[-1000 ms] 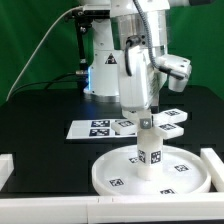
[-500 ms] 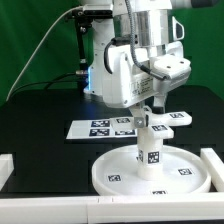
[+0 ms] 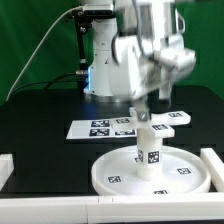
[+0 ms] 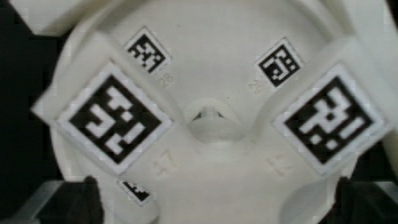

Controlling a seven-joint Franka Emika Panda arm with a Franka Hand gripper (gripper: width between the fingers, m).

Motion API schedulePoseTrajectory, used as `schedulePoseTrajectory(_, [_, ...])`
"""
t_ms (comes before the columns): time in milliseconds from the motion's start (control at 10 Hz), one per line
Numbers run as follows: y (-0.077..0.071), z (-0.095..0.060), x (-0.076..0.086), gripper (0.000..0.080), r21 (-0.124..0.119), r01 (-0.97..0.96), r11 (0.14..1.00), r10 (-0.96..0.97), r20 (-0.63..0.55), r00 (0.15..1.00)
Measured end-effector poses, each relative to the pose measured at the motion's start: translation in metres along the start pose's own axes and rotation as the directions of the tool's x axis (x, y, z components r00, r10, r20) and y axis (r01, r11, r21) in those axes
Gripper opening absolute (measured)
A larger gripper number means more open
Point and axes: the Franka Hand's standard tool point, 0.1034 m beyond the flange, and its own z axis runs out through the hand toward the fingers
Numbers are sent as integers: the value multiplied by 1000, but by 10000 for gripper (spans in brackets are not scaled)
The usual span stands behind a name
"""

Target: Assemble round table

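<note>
The round disc (image 3: 118,172) lies flat at the front of the black table. The short cylinder leg (image 3: 150,150) stands upright in its hub. The cross-shaped base (image 3: 178,119) sits level on top of the leg. My gripper (image 3: 146,108) points straight down at the base's middle and is blurred by motion. In the wrist view the base (image 4: 214,80) shows two large tags, with the disc and its smaller tags beyond. My gripper (image 4: 214,200) has dark fingers (image 4: 68,197) at either side of the base, open.
The marker board (image 3: 98,128) lies flat behind the disc. White rails stand at the exterior view's left (image 3: 5,168), right (image 3: 213,168) and front (image 3: 90,207) of the table. The arm's white pedestal (image 3: 103,72) rises at the back.
My wrist has turned about its vertical axis over the leg top. The hand has swung round and is now motion-blurred. The disc and leg stay in place.
</note>
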Motion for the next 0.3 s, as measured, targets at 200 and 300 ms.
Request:
schedulePoseTrajectory(200, [-5,-10,1,649,4,-4,1000,4,21,1000])
schedulePoseTrajectory(300, [-3,-6,1,649,-2,0,1000,0,14,1000])
